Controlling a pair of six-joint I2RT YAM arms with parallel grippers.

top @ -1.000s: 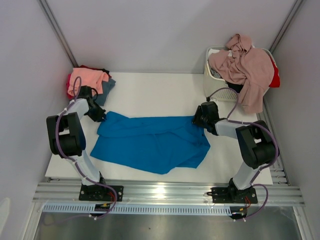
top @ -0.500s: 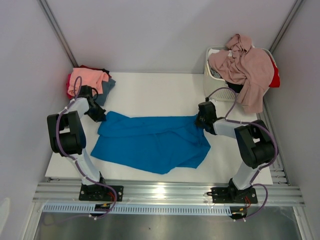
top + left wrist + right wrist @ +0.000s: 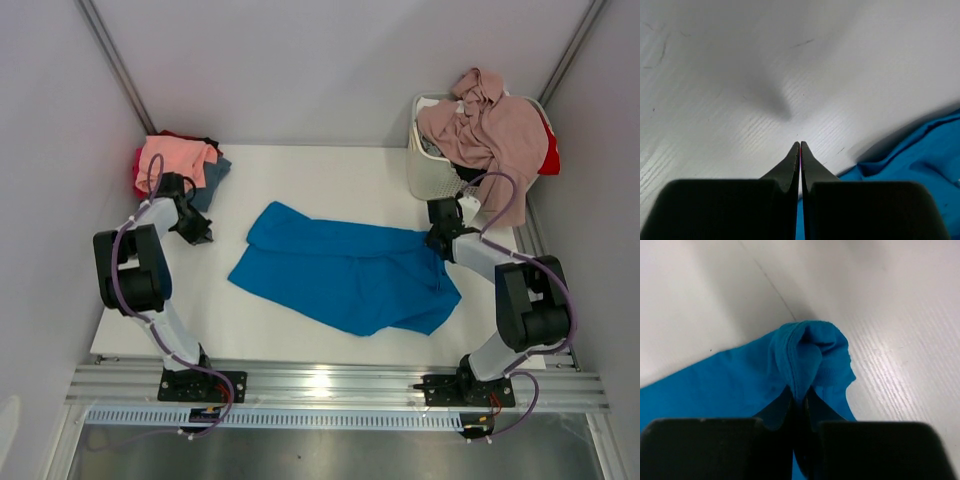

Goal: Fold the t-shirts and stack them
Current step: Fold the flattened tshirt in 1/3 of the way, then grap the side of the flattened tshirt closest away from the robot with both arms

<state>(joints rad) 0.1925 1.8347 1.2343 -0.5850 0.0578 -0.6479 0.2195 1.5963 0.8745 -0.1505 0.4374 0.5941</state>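
The right gripper [image 3: 800,392] pinches a bunched edge of the bright blue cloth t-shirt [image 3: 350,275], crumpled mid-table, sleeves hard to make out; the left gripper [image 3: 800,146] rests closed, empty, on the white table [image 3: 300,190] left of it

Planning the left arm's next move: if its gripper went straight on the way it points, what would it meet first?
Probably the white table top, ahead of the left gripper; the bright blue cloth t-shirt lies off to one side. Depth is unclear.
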